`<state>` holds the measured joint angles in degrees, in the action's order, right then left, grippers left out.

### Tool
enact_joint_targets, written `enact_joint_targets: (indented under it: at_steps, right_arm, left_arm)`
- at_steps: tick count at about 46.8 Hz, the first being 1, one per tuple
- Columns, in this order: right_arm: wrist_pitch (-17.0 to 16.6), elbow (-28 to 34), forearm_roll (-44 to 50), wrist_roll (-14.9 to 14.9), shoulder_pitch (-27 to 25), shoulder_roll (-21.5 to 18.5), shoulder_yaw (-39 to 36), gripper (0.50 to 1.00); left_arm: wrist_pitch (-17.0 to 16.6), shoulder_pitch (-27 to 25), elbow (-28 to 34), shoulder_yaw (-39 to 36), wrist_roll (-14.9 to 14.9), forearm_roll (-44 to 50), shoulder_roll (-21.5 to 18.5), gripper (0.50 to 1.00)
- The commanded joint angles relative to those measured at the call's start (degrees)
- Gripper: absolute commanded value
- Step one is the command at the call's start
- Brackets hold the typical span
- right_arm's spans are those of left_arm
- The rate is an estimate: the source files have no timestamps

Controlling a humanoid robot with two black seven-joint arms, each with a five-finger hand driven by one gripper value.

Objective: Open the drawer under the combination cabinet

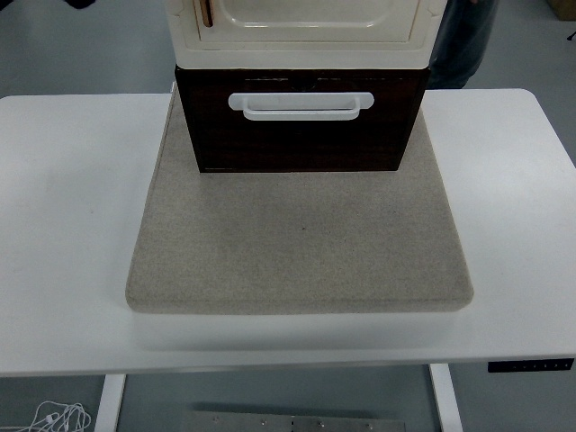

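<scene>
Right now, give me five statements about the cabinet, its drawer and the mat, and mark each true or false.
1. The dark brown drawer sits under the cream cabinet. True.
2. The drawer's handle is black. False: it is white.
3. A robot hand grips the handle. False: no robot hand is in view.
4. The cabinet stands on a beige mat on the white table. True.
5. The mat hangs over the table's near edge. False: it ends short of it.
</scene>
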<state>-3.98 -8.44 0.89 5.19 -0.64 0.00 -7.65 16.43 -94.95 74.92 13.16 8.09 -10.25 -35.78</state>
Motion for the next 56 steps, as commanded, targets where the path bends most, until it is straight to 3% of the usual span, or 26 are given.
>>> enact_joint_targets:
  at_steps: [1, 17, 23, 32, 36, 43, 48, 56]
  right_arm:
    - [-0.1, 0.0, 0.0, 0.0, -0.1, 0.0, 0.0, 0.928]
    - [0.0, 0.0, 0.0, 0.0, -0.1, 0.0, 0.0, 0.928]
    - [-0.1, 0.1, 0.0, 0.0, 0.0, 0.0, 0.0, 0.928]
    - [0.0, 0.0, 0.0, 0.0, 0.0, 0.0, 0.0, 0.926]
    - [-0.1, 0.0, 0.0, 0.0, 0.0, 0.0, 0.0, 0.928]
    - [-0.1, 0.0, 0.0, 0.0, -0.1, 0.0, 0.0, 0.928]
    - [-0.1, 0.0, 0.0, 0.0, -0.1, 0.0, 0.0, 0.928]
    - [0.0, 0.0, 0.0, 0.0, -0.1, 0.0, 0.0, 0.928]
  left_arm:
    - [0.0, -0.3, 2.2, -3.8, 0.0, -3.5, -0.7, 1.000]
    - [-0.3, -1.5, 7.6, -14.0, -0.9, -8.3, -1.2, 1.000]
    - [-0.3, -3.4, 10.0, -18.5, -7.4, -12.1, -1.0, 1.000]
    - [-0.4, -4.1, 11.7, -19.4, -15.7, -15.5, -0.7, 1.000]
    - [-1.8, -4.2, 11.7, -19.2, -21.1, -15.1, 0.4, 1.000]
    - [-4.3, -4.4, 12.0, -19.1, -27.2, -14.4, 1.9, 1.000]
    - [-5.0, -4.5, 12.0, -19.0, -33.0, -13.9, 2.4, 1.000]
    - [-8.3, -4.5, 10.8, -19.1, -35.6, -13.1, 3.8, 1.000]
